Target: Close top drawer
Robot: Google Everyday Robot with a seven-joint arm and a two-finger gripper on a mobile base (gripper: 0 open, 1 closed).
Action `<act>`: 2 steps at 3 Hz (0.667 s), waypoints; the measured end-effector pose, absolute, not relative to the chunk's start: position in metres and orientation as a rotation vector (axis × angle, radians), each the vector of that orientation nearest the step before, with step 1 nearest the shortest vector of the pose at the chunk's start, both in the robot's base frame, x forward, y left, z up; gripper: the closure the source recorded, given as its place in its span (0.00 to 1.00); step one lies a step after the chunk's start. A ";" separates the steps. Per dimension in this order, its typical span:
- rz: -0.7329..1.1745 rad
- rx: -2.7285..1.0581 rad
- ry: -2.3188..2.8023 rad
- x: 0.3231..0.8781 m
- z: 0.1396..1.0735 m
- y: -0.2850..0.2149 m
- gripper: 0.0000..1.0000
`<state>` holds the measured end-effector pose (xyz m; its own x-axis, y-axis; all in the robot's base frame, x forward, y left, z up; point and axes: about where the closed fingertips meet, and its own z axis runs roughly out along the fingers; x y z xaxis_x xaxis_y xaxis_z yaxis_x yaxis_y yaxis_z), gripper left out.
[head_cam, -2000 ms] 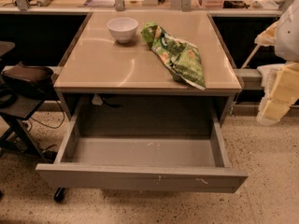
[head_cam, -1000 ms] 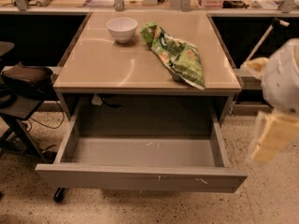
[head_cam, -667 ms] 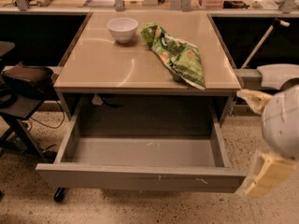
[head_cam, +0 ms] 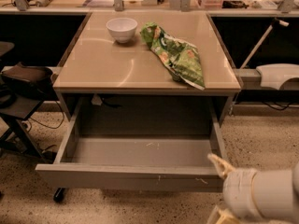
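The arm has come down low since a moment ago. Now the gripper [head_cam: 214, 186] sits at the bottom right, just in front of the right end of the top drawer [head_cam: 126, 176]. Nothing else has moved.

On the far left, a dark bag [head_cam: 28, 74] rests on a black stand beside the desk. On the worktop [head_cam: 103, 69] there is a white bowl [head_cam: 122, 29] near the back. Just right of it, a green snack bag [head_cam: 180, 55] lies flat. Under the worktop, the top drawer is pulled far out. It is empty inside, and its grey front has small white marks right of the middle. At the right, the fingers [head_cam: 219, 165] are apart and hold nothing. One pokes up by the drawer's right corner and the other is low at the edge of the view. I can't tell if the top one touches the front.

I think the closing has not begun yet. To do it well, the gripper should press on the flat front and push straight back toward the desk. Pushing nearer the middle would be better than at the corner, so the drawer does not twist and stick. Go slow and steady until the front sits level with the desk edge
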<state>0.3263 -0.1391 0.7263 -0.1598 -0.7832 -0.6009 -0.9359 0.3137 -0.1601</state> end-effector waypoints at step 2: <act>0.459 -1.397 2.064 0.298 0.660 -0.127 0.00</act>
<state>0.2982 -0.1266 0.6603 -0.2677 -0.7144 -0.6465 -0.9211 0.3865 -0.0457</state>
